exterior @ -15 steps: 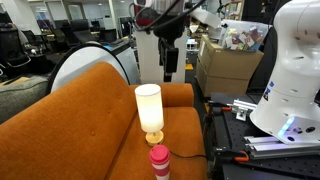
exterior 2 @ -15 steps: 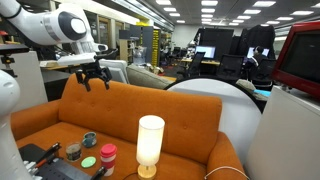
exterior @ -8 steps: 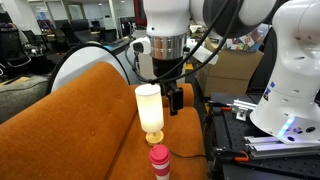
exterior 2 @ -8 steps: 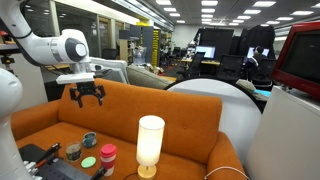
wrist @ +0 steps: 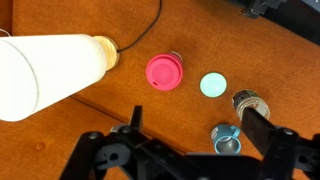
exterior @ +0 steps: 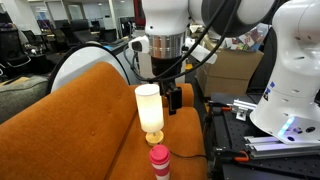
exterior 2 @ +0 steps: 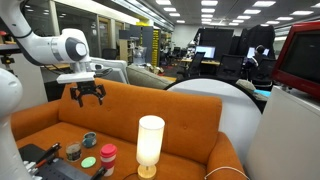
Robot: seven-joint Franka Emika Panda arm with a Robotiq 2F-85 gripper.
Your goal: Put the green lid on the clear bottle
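Note:
The green lid [wrist: 214, 85] lies flat on the orange sofa seat, also seen in an exterior view [exterior 2: 88, 161]. The clear bottle [wrist: 250, 103] stands just beside it, open mouth up; in an exterior view [exterior 2: 73, 151] it is small and dark. My gripper [wrist: 200, 135] is open and empty, hanging above the seat. In the wrist view its fingers straddle a small blue cup [wrist: 226, 138], with the lid and bottle just beyond them. The gripper shows in both exterior views [exterior 2: 88, 95] [exterior: 173, 98], level with the sofa back.
A white lamp [wrist: 50, 75] [exterior 2: 150, 143] [exterior: 149, 110] stands on the seat. A bottle with a pink cap [wrist: 165, 72] [exterior 2: 108, 155] [exterior: 159, 160] stands between lamp and lid. The blue cup [exterior 2: 89, 139] sits farther back. The sofa backrest [exterior 2: 150, 100] runs behind.
The arm came down from above the sofa back to level with it between one second and half a second ago. Since then nothing has moved.

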